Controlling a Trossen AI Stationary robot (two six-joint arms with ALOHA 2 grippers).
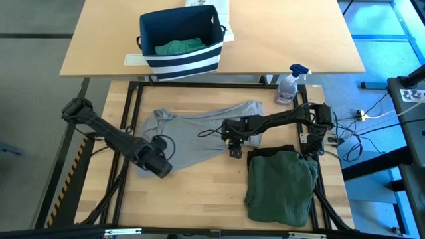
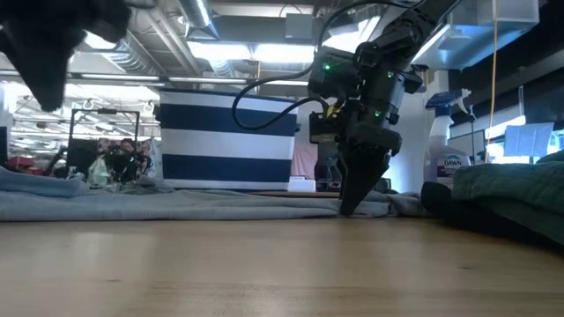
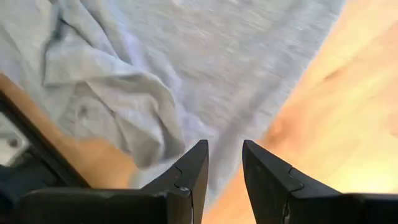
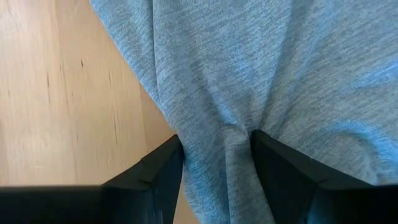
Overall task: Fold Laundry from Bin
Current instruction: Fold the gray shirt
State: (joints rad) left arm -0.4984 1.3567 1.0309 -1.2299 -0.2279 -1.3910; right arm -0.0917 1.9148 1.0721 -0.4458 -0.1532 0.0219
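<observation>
Navy striped bin (image 1: 179, 46) sits on the far surface (image 1: 292, 40) w/ a teal-green garment (image 1: 178, 47) inside. Light grey shirt (image 1: 192, 133) lies spread, rumpled, on the near surface (image 1: 199, 192); folded dark green garment (image 1: 282, 182) just beside it. Right pincer (image 4: 217, 158) part open astride a bunched grey fold. Left pincer (image 3: 225, 165) released, fingers apart, over the shirt's edge.

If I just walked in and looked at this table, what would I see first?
Probably the light grey shirt spread flat in the middle of the table, with the right gripper part open astride a fold of it and the left gripper open just above its other edge. Next, the folded dark green garment near the front right corner, and the striped navy bin on the far table.
</observation>
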